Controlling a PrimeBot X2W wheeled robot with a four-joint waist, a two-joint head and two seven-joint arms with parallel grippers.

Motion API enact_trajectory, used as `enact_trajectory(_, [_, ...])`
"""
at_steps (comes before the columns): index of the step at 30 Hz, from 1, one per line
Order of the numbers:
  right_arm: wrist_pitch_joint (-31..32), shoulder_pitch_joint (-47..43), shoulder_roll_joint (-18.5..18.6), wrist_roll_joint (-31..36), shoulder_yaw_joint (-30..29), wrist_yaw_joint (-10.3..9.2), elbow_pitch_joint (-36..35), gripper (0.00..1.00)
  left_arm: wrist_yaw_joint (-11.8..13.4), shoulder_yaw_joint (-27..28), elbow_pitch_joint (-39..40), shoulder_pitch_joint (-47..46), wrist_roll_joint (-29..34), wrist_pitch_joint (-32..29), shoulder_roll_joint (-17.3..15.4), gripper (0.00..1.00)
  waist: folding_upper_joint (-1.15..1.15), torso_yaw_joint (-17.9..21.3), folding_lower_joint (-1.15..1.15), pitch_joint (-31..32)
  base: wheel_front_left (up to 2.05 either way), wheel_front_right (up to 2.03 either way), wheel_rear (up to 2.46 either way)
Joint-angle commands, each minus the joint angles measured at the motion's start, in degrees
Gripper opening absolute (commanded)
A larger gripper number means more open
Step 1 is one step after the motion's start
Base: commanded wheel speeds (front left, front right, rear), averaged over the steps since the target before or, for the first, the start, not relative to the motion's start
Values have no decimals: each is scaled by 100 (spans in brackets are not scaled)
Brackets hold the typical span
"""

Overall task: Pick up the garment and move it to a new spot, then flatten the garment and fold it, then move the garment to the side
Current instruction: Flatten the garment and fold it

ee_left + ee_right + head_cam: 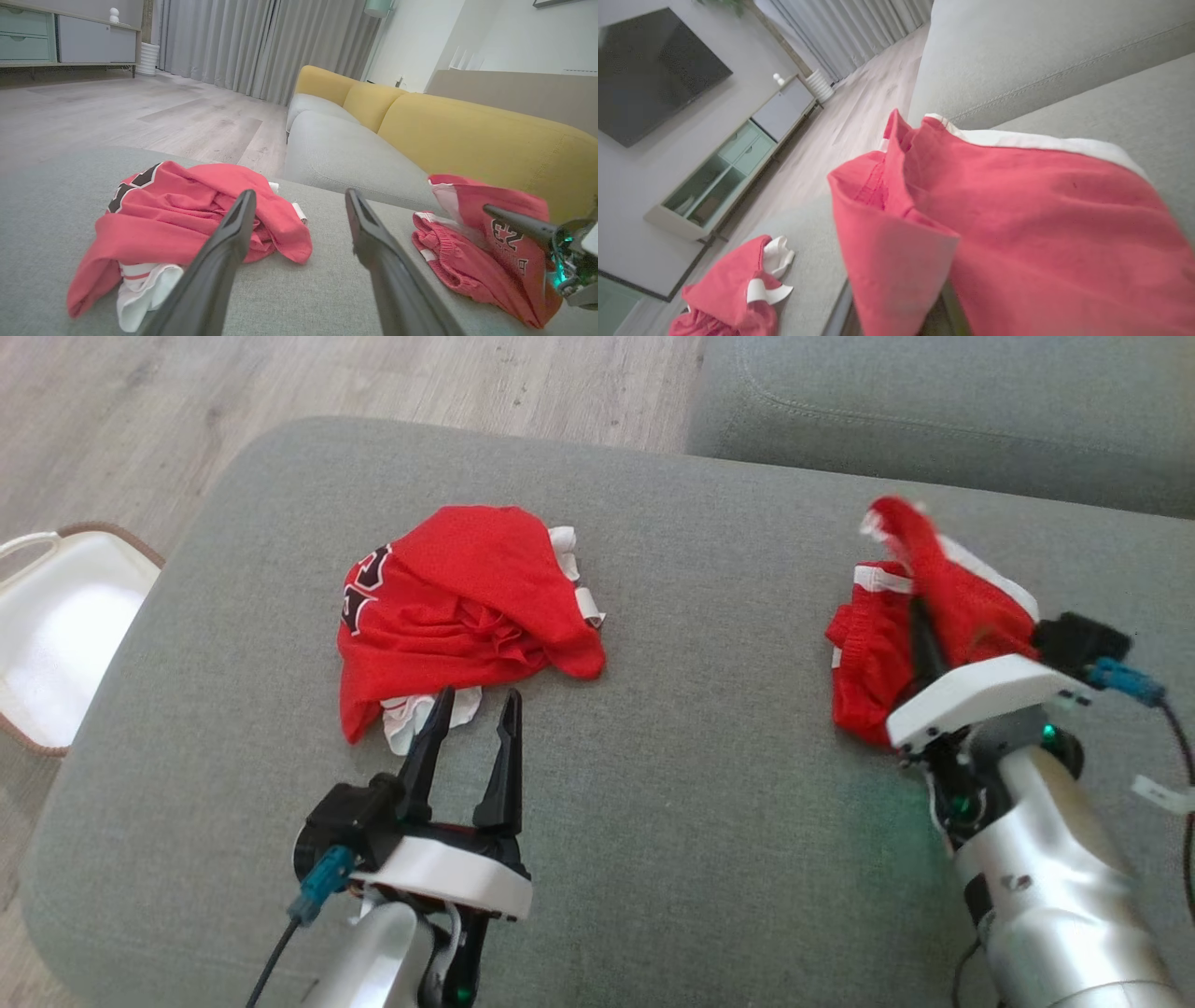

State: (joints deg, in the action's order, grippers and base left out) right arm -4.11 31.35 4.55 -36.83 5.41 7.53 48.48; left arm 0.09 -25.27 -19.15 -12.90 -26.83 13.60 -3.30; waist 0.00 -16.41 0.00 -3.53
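Jaws on your right arm [1046, 859] are clamped on the red shorts [971, 607], part of the cloth raised and the rest trailing on the seat. Those on your left arm [373, 952] stand wide apart and empty, just short of the crumpled red jersey [457, 616]. Both garments lie on the grey sofa seat [709, 803], shorts at its right end, jersey left of centre, well apart. You look to be in the folding step: the shorts are being folded over, and setting aside is left to do. A white basket [56, 616] stands on the floor at the left.
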Motion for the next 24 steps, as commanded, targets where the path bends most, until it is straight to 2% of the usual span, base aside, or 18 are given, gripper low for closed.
enact_trajectory(1, [15, 119, 11, -38, 257, -4, -115, 0, 63, 142, 200, -185, -42, -11, -60, 100, 0, -10, 0, -17, 0, 0, 0])
enact_trajectory(3, [131, 118, 53, -33, 469, -4, 84, 0, 68, 130, 204, -189, -47, -14, -61, 100, 0, -19, 0, -23, 0, 0, 0])
enact_trajectory(4, [206, 118, 58, -22, 578, -4, 190, 97, 68, 126, 202, -188, -51, -14, -65, 100, 0, -20, 0, -20, 0, 0, 0])
enact_trajectory(5, [228, 121, 53, -35, 668, -4, 252, 100, 71, 124, 198, -186, -55, -15, -69, 100, 0, -16, 0, -15, 0, 0, 0])
enact_trajectory(11, [319, -58, 42, 105, 1582, -4, 366, 100, 102, 139, 166, -144, -93, -30, -116, 100, 0, 166, 0, 121, 0, 0, 0])
enact_trajectory(16, [373, -245, 122, -225, 2144, -4, -36, 100, 148, 133, 158, -147, -11, -17, -227, 100, 0, 529, 0, 298, 0, 0, 0])
enact_trajectory(21, [302, -354, 604, -466, 2396, -4, -699, 100, 201, 200, 182, -148, -8, 31, -259, 100, 0, 1001, 0, 457, 0, 0, 0])
enact_trajectory(24, [134, -358, 993, -467, 2263, -4, -1080, 100, 235, 295, 220, -166, -27, 68, -264, 100, 0, 1276, 0, 503, 0, 0, 0])
